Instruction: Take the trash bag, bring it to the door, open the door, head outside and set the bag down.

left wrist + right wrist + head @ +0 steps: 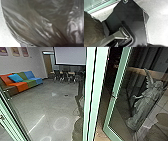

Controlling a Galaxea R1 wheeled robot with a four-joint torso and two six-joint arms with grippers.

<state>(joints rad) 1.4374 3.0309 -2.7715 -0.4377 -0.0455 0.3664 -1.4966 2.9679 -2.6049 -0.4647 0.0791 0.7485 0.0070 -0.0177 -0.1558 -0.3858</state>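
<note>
- Here's the bag, near, right at the left wrist!
- Looks soft, thin, probably slippery; a bunched neck should hold best.
- Either gripper, open or closed? Can't tell.

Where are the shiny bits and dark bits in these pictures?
Head view: light rings and a bright streak on the gray floor, while the winged statue looks dim. Left wrist view: white glints on the creased trash bag. Right wrist view: the floor looks pale beside the robot's dark plate.

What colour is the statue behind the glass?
Grey; the statue shows best in the head view.
</note>
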